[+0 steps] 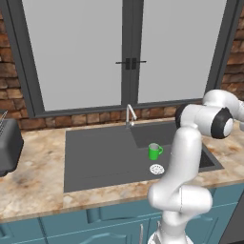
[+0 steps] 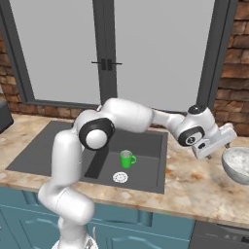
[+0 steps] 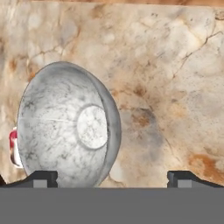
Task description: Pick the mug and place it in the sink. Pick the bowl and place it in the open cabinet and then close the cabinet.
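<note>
Left base view: green mug upright in the sink, beside the drain. Right base view: gripper over the counter, next to the grey bowl. Hand view: jaws wide, nothing held; bowl sits by the left fingertip.

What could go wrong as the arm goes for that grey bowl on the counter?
The open gripper is off-centre: the bowl sits over toward one fingertip, so closing may push it aside instead of catching the rim. The bowl lies well back from the counter's front edge, so a nudge is unlikely to slide it off.
</note>
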